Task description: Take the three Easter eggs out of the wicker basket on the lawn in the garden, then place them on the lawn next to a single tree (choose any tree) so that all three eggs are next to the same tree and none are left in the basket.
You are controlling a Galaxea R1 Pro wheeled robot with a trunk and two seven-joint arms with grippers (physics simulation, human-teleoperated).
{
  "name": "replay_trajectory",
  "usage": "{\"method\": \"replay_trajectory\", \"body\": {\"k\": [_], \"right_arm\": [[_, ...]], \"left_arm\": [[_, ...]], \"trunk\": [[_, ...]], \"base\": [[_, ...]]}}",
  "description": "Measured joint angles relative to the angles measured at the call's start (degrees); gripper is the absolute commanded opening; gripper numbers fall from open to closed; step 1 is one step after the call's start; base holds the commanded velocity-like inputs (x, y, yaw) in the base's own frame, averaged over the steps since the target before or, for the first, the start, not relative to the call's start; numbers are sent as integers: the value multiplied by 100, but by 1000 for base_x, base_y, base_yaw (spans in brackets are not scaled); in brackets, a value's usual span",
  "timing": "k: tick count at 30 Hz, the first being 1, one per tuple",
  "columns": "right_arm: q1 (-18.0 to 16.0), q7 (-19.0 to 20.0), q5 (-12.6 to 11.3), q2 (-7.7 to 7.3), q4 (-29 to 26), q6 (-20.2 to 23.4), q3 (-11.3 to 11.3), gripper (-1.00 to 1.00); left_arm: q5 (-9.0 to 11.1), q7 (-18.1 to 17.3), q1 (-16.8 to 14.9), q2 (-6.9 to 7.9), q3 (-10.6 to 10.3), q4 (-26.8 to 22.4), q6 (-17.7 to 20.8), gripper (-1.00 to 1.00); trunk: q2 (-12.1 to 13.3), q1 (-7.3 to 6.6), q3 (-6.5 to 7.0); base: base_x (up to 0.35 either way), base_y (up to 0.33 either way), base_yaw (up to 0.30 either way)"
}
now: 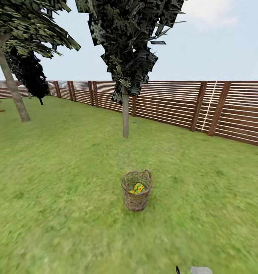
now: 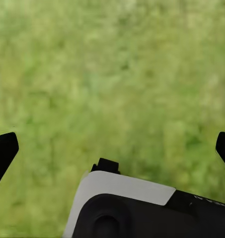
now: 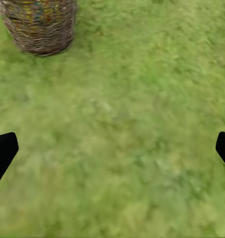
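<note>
A: How are the jaws set?

B: Both are spread wide, left gripper (image 2: 112,148) and right gripper (image 3: 112,148), nothing held.

A: And the eggs?

B: A patterned egg (image 1: 138,187) is seen inside the wicker basket (image 1: 136,201), standing on the lawn (image 1: 60,198) before a slim-trunked tree (image 1: 125,114). Smooth, rounded, likely slippery; best gripped across the middle.

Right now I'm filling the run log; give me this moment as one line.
phase: approach | wicker basket upright on lawn, egg inside | left gripper open, empty | right gripper open, empty
</note>
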Motion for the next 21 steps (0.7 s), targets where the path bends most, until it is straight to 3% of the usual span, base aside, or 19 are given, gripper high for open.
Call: {"method": "replay_trajectory", "body": {"k": [5,6,7,8,9,10,13,16,21], "right_arm": [[-1175,-22,-549,-8,-299,1384,-7,100],[-1401,-20,-705,-6,-304,1625,-8,100],[-1822,-10,-1098,9,-293,2228,-13,100],[-2153,-5,-1244,15,-293,2457,-9,100],[-2169,-4,-1321,16,-291,2570,-11,100],[-2385,-4,-1572,34,-296,2862,-9,100],[-2594,-157,-1990,165,-293,3259,-1,100],[-2637,-797,-2112,259,-307,3730,15,100],[-2645,-1075,-2139,333,-335,4281,33,100]], "left_arm": [[0,0,0,0,-1,1,-143,100],[1,0,0,0,-1,1,-186,100],[4,2,0,11,0,-1,-238,100],[4,1,0,16,0,1,-250,100],[4,2,0,17,0,0,-254,100],[6,5,0,21,0,2,-265,100],[15,7,0,29,9,-3,-275,100],[19,8,0,28,10,-16,-300,100],[18,8,0,20,10,-24,-697,100]], "trunk": [[0,0,0],[0,0,0],[1,0,0],[0,0,0],[0,0,-1],[0,0,0],[0,0,-1],[0,0,-1],[0,0,-1]], "base": [[333,0,0],[333,0,0],[333,0,0],[333,0,0],[333,0,0],[333,0,0],[333,0,0],[333,0,0],[333,0,0]]}}
